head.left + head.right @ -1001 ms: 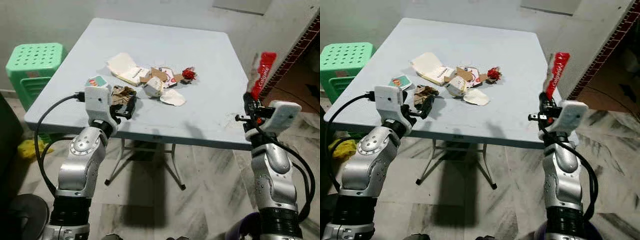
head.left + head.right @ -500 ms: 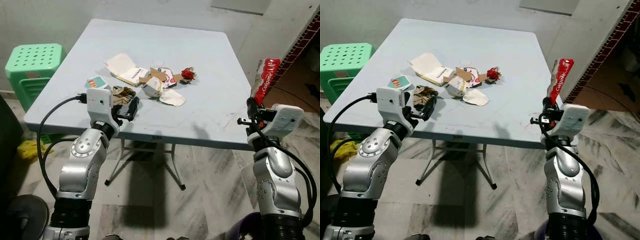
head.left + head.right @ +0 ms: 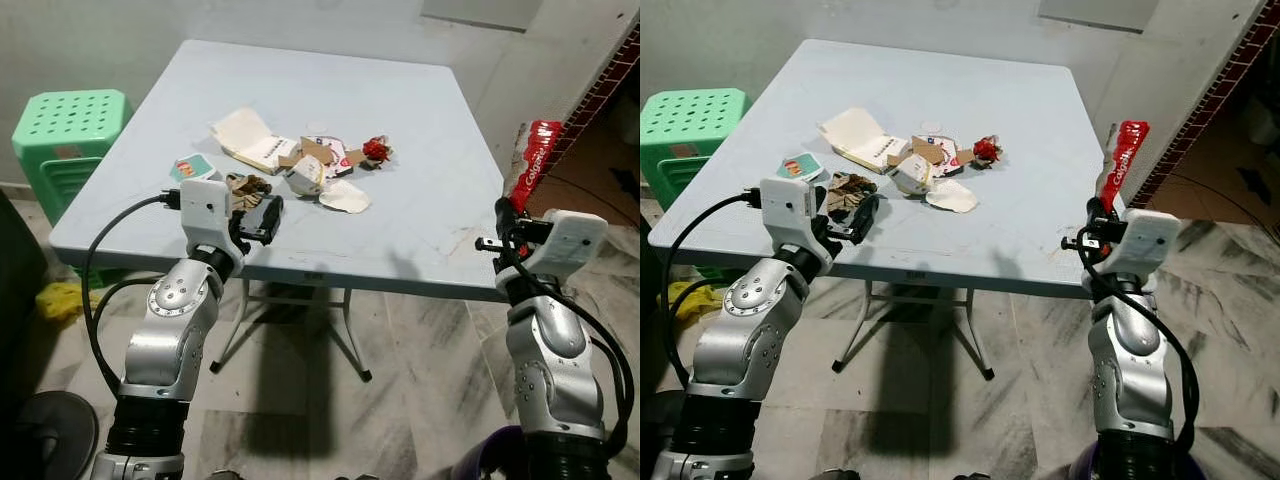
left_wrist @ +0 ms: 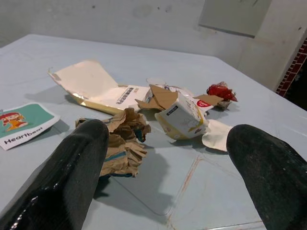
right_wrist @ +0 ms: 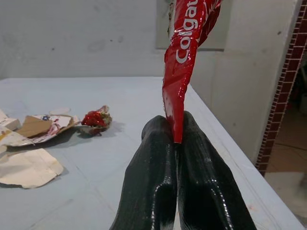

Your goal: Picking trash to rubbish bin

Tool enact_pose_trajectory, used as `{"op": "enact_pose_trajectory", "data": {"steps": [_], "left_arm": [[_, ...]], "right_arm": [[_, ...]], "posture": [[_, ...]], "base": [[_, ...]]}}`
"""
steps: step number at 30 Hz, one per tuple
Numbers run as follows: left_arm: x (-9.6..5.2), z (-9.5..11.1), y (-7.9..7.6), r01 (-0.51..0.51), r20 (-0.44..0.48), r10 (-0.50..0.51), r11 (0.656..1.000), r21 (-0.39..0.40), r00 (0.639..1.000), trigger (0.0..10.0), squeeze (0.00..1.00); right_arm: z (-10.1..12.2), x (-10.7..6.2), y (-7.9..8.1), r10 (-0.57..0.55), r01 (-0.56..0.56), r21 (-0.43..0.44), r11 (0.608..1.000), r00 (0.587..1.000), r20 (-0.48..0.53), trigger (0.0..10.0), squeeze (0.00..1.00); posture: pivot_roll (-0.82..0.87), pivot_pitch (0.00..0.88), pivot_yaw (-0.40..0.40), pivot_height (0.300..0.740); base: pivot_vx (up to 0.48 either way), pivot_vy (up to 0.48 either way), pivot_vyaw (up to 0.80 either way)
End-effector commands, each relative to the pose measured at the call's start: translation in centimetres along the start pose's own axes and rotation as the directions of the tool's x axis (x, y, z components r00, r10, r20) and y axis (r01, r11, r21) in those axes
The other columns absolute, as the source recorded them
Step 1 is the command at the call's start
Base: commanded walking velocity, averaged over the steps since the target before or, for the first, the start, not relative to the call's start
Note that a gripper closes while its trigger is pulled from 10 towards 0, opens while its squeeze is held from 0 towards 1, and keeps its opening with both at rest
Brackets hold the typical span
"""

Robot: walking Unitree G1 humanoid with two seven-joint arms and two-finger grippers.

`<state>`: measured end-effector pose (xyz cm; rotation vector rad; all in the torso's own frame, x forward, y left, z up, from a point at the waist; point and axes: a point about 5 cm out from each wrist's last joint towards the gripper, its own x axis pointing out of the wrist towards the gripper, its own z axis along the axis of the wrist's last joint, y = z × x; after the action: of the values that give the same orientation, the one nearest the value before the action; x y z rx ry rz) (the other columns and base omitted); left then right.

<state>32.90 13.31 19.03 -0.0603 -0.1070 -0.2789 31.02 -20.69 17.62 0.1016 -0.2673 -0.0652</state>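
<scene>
Because the right gripper (image 5: 175,143) pinched the red toothpaste tube (image 5: 184,52) only by its lowest tip, I judged that this tube could slip out or swing when the arm moved, since most of its length stood free above the pressed-together fingers. It was held just inside the right edge of the table (image 3: 420,120), so a drop would likely put it back on the top and not on the floor. I saw part of a purple rubbish bin by the base of my right arm, so the carry did not have far to go.

My left gripper (image 4: 163,158) hung low over the near left part of the table with its two fingers spread wide, the crumpled brown paper (image 4: 122,143) just beside one finger (image 4: 67,167). If I closed from there, I think the finger could push the paper away instead of catching it, or scrape the teal card (image 4: 24,124) that lay near.

I counted the trash on the table: one brown paper ball, one teal card, one open flat cream box (image 3: 245,135), one small crushed carton (image 3: 307,175), one white paper scrap (image 3: 346,197), one red crumpled wrapper (image 3: 376,149), and some torn cardboard pieces (image 3: 318,152) too mixed to count. One green stool (image 3: 65,125) stood left of the table
</scene>
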Motion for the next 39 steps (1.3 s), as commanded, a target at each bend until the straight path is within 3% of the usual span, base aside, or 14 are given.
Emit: {"op": "enact_pose_trajectory", "data": {"steps": [1,39], "left_arm": [[0.14,-0.24,-0.54,0.026,-0.004,-0.026,1.000,0.006,1.000,10.0,0.00],[-0.12,-0.62,-0.74,0.034,-0.003,-0.034,0.999,-0.003,0.999,10.0,0.00]], "right_arm": [[0.18,-0.22,-0.23,-0.007,0.007,-0.011,1.000,1.000,0.001,10.0,0.00],[-0.53,-0.24,-0.17,-0.007,0.004,-0.036,0.999,0.997,-0.079,10.0,0.00]], "posture": [[0.00,0.077,-0.079,0.740],[0.01,0.066,-0.091,0.740]], "base": [[0.000,0.000,0.00],[0.000,0.000,0.00]]}}
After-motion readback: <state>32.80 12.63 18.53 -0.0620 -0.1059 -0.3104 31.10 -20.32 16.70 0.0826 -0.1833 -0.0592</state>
